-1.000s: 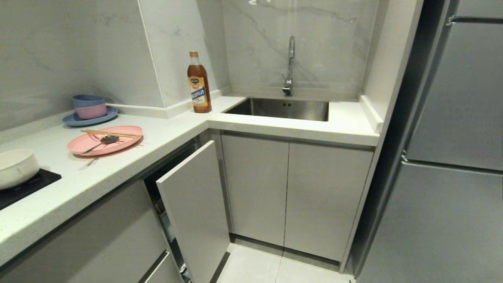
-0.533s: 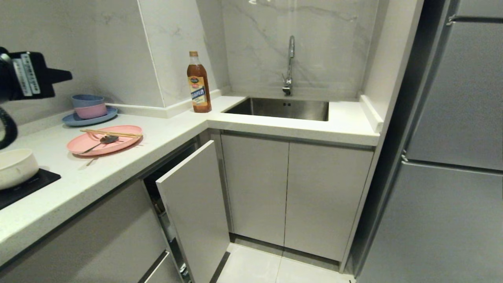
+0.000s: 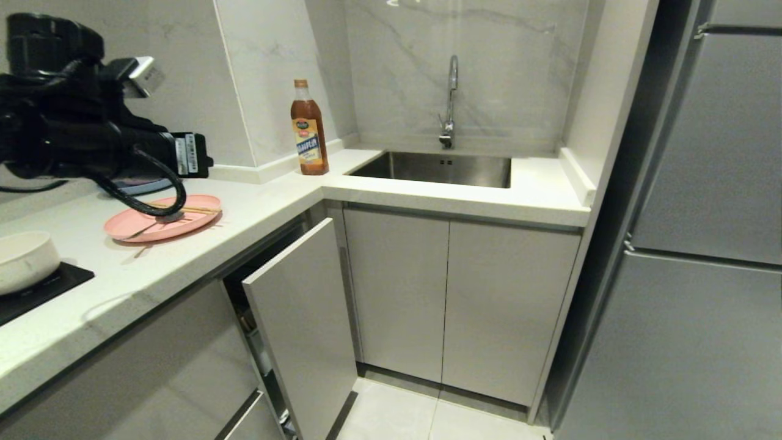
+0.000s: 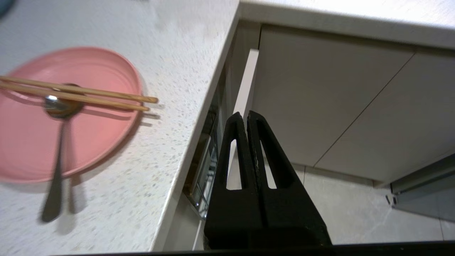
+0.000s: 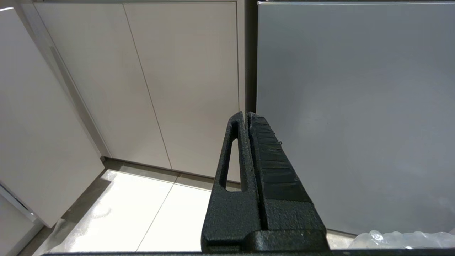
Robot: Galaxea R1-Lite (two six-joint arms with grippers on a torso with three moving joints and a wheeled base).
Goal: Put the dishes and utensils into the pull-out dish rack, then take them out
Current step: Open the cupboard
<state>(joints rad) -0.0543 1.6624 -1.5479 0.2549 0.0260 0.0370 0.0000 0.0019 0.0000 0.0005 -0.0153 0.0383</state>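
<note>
Left gripper (image 4: 246, 115), fingers pressed together and empty, above the white speckled countertop (image 3: 256, 211) edge. Round pink plate (image 3: 162, 225) bears wooden chopsticks (image 4: 76, 93) and metal spoon (image 4: 58, 142). White bowl (image 3: 24, 260) nearby. Right gripper (image 5: 247, 115) likewise closed, empty.

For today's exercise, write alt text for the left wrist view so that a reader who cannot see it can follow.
A shut black left gripper hangs past the edge of a white counter, above a partly pulled-out dish rack. On the counter lies a pink plate with wooden chopsticks across it and a metal spoon resting in it.
</note>
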